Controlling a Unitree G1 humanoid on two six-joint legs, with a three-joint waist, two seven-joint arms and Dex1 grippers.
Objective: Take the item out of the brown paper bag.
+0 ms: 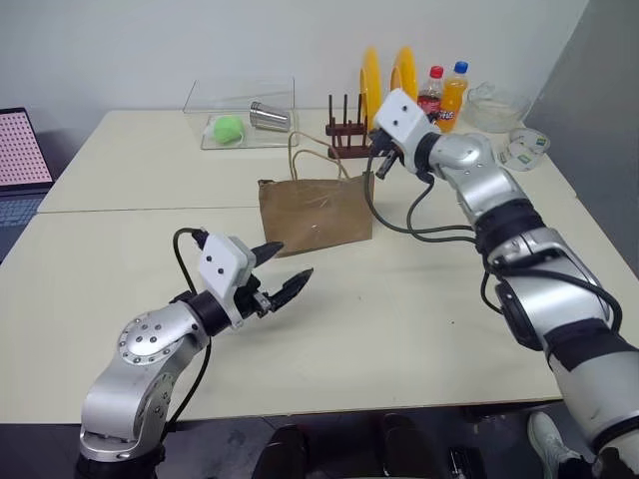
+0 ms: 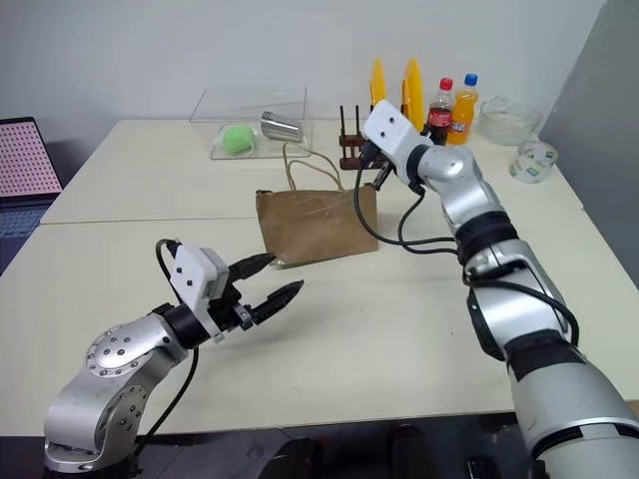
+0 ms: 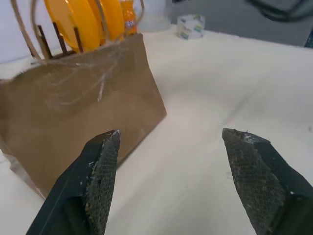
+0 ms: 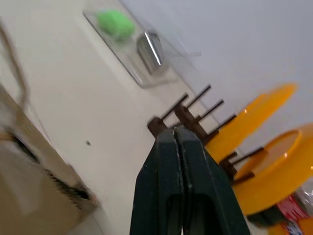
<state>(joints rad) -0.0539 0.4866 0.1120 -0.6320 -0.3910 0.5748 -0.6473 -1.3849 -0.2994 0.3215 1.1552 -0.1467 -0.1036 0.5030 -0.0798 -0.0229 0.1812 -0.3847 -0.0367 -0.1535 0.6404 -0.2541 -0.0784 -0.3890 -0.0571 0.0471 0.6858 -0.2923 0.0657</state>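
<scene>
On the table [image 1: 419,329] I see the bag [image 1: 316,215] standing up near the middle, its thin handles [image 1: 312,155] sticking up. My right gripper [image 1: 380,165] is by the bag's top right corner, just above the edge. Its two fingers are pressed tight together, and I cannot tell if they pinch anything. My left gripper [image 1: 283,276] hangs low in front of the bag, not touching it, with its fingers [image 3: 100,178] spread wide and nothing between them. I cannot see the item; the bag's brown front hides whatever is inside. Behind the bag stands a rack [image 1: 346,135] with yellow plates [image 1: 371,80].
</scene>
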